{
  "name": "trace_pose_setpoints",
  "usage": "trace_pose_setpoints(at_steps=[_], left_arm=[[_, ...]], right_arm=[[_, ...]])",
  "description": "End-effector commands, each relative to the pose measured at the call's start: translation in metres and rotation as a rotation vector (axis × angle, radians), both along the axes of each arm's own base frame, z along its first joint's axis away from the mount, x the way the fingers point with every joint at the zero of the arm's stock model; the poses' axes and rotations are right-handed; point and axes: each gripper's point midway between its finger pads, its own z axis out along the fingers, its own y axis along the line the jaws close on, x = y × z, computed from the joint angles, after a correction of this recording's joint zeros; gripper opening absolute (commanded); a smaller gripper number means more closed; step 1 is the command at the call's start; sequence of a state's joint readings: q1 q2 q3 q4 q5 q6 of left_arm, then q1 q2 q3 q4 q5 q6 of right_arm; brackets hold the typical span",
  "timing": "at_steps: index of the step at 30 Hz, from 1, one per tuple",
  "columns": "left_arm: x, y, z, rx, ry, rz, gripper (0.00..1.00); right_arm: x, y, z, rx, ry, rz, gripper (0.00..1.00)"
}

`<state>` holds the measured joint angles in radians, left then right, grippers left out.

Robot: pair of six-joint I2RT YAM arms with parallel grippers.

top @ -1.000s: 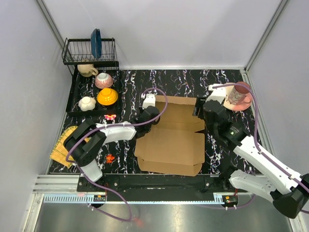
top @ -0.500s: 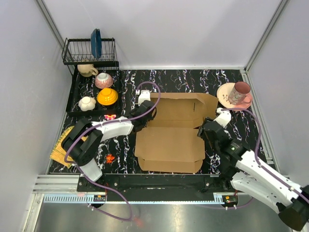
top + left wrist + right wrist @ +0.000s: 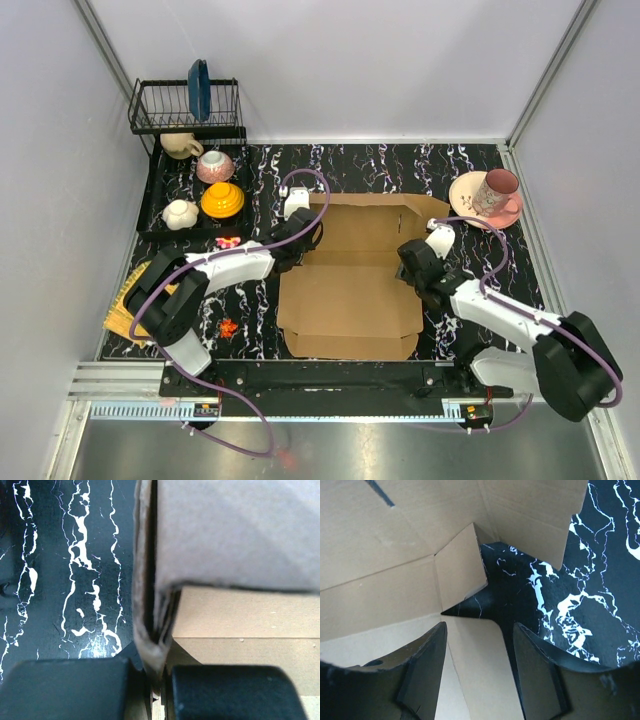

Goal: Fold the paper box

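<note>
Brown paper box (image 3: 350, 300) lies mostly flat. Left gripper (image 3: 303, 230) clamps its ten o'clock flap, seemingly anchoring it; right gripper (image 3: 412, 262), jaws apart, straddles the three o'clock edge.

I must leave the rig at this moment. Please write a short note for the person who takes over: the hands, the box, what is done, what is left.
Left hand: shut, pinching the left edge of the box, which is folded up there.
Right hand: open, holds nothing, at the box's right edge.
Box: in the middle of the table, mostly a flat open sheet.
Done: the back panel and its side flaps are raised.
Left: probably the other walls, then closing the lid.
</note>
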<state>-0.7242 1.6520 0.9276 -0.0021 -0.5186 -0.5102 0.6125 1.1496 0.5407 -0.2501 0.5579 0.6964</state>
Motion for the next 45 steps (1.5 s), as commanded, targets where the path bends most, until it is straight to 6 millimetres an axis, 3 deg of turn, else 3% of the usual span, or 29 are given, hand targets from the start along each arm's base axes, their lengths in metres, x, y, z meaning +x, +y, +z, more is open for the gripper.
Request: trace_pose_setpoints(at_steps=[1,7,12,18,24,28,30,33,39,41,43,45], left_arm=[[-0.027,0.015,-0.031,0.091,0.159,-0.035,0.00],[-0.026,0.014,-0.032,0.108,0.168,-0.056,0.00],[-0.028,0.010,-0.034,0.103,0.182,-0.071,0.00],[-0.029,0.010,-0.036,0.107,0.188,-0.080,0.00],[-0.028,0.008,-0.037,0.098,0.189,-0.081,0.00],[-0.029,0.007,-0.040,0.095,0.198,-0.081,0.00],[-0.029,0.007,-0.042,0.098,0.201,-0.079,0.00],[-0.029,0.007,-0.042,0.095,0.204,-0.077,0.00],[-0.028,0.008,-0.041,0.101,0.199,-0.075,0.00],[-0.027,0.009,-0.040,0.100,0.195,-0.070,0.00],[-0.027,0.010,-0.039,0.098,0.194,-0.068,0.00],[-0.027,0.009,-0.038,0.091,0.192,-0.067,0.00]], right_arm=[[0.032,0.007,0.014,0.044,-0.080,-0.031,0.60],[0.049,0.014,0.028,0.117,-0.176,-0.025,0.51],[0.056,0.018,0.023,0.108,-0.168,0.001,0.48],[0.060,0.038,0.012,0.173,-0.155,0.072,0.43],[0.063,0.064,0.016,0.254,-0.182,0.177,0.32],[0.060,0.082,0.008,0.286,-0.139,0.270,0.37],[0.059,0.080,0.009,0.270,-0.126,0.269,0.48],[0.056,0.068,0.031,0.253,-0.176,0.241,0.61],[0.033,0.040,0.123,0.194,-0.312,0.254,0.69],[0.022,0.021,0.153,0.167,-0.365,0.221,0.70],[0.014,-0.004,0.169,0.103,-0.404,0.151,0.70],[0.012,-0.027,0.172,0.025,-0.402,0.065,0.67]])
